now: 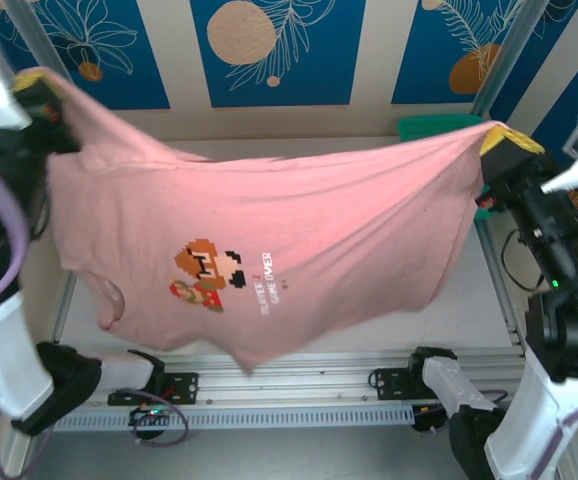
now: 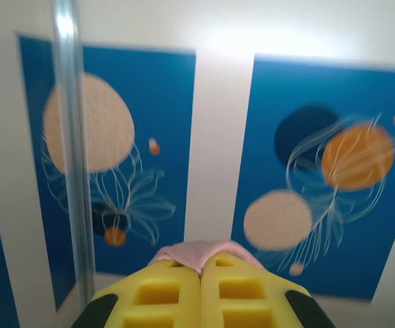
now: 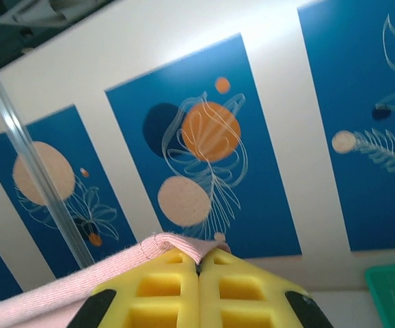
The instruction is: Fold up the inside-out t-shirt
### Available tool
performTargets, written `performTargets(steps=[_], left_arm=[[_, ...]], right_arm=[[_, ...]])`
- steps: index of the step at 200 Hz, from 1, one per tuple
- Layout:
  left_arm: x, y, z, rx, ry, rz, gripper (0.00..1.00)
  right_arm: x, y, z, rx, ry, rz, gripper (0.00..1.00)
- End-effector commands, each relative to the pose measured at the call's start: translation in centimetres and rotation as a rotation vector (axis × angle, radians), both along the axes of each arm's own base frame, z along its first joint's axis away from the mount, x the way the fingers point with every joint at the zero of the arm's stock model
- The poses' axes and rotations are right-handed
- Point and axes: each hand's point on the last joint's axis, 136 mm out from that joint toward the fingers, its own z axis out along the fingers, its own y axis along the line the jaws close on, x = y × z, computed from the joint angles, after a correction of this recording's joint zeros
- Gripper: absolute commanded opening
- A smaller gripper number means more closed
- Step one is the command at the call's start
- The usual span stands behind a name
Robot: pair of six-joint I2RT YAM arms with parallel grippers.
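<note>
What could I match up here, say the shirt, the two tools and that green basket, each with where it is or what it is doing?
Things:
1. t-shirt
2. left tool
3. right tool
4. green basket

Places or states:
A. partly hidden behind the cloth's right end
B. shut on the cloth at the left of the top view
C. pink, hanging stretched in the air
D. shut on the cloth at the right of the top view

Pairs: 1-C, 2-B, 3-D, 4-A

Ahead of my right gripper [image 3: 199, 258] I see blue jellyfish panels [image 3: 266, 205], a metal pole [image 3: 37, 184] to its left, a green basket [image 3: 394, 294] to its right.
</note>
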Motion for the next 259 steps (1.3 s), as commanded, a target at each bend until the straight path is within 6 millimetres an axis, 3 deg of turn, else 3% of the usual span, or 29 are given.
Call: performTargets(steps=[1,28,71,124,169,187,204,222,243,259], left_arm=[[5.9,-1.0,-2.9,0.045,0.104,0.007,0.00],[7.2,-0.7,-1.7,0.025,0.071,-0.002,0.00],[4.5,-0.1,0.2,0.019,0.001,-0.011,0.00],[-1.4,0.5,1.1,-0.020,-0.067,-0.069,0.00],[-7.4,1.4,2.3,-0.056,-0.156,-0.105,0.00],[-8.8,1.8,3.3,-0.065,-0.202,-0.105,0.00],[-7.4,1.8,3.1,-0.054,-0.175,-0.083,0.00],[-3.2,1.5,1.5,-0.025,-0.089,-0.036,0.00],[2.2,0.6,-0.7,0.017,0.003,-0.007,0.00],[6.6,-0.1,-2.6,0.041,0.065,0.001,0.00]], right_arm=[[7.5,-1.7,-3.8,0.000,0.136,-0.047,0.00],[10.8,-2.0,-4.3,0.003,0.155,-0.037,0.00],[10.9,-1.8,-3.7,-0.006,0.137,-0.023,0.00],[7.0,-1.2,-3.1,-0.020,0.096,-0.018,0.00],[1.4,-0.6,-1.3,-0.034,0.018,-0.032,0.00],[-0.2,-0.6,-0.3,-0.040,-0.014,-0.043,0.00],[-0.2,-0.9,0.0,-0.047,-0.025,-0.062,0.00],[1.3,-1.3,-0.3,-0.051,-0.004,-0.078,0.00],[4.8,-1.9,-1.8,-0.051,0.048,-0.087,0.00],[8.5,-2.3,-3.8,-0.046,0.109,-0.079,0.00]])
